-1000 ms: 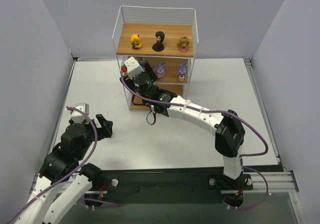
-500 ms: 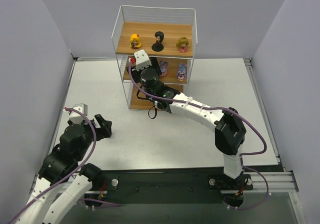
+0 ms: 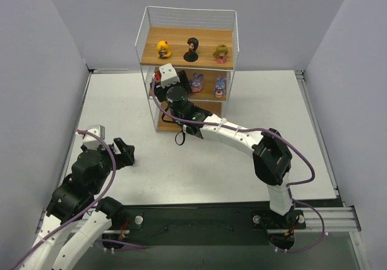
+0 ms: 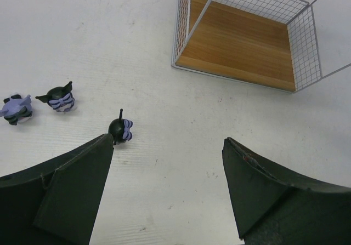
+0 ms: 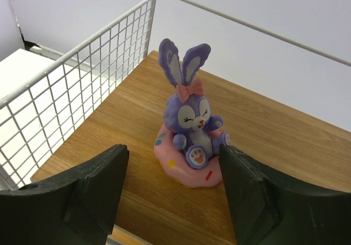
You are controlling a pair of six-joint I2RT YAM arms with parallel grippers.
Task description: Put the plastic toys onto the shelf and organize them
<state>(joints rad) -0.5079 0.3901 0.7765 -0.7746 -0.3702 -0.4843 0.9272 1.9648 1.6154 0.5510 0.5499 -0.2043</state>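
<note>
The shelf stands at the back of the table. Yellow, black and olive-pink dolls line its top board, and two purple bunnies sit on the middle board. My right gripper reaches into the left end of that board. It is open around a third purple bunny on a pink ring, whose base lies close to the right finger. Three small dark blue-purple toys lie on the table by my open, empty left gripper.
The shelf's wire mesh wall runs close along the left of my right gripper. In the left wrist view the bottom board of the shelf holds nothing. Grey walls enclose the white table on three sides.
My right wrist has shifted right and deeper into the middle tier, then eased back slightly. Its jaws have narrowed a little. The left arm has not moved.
</note>
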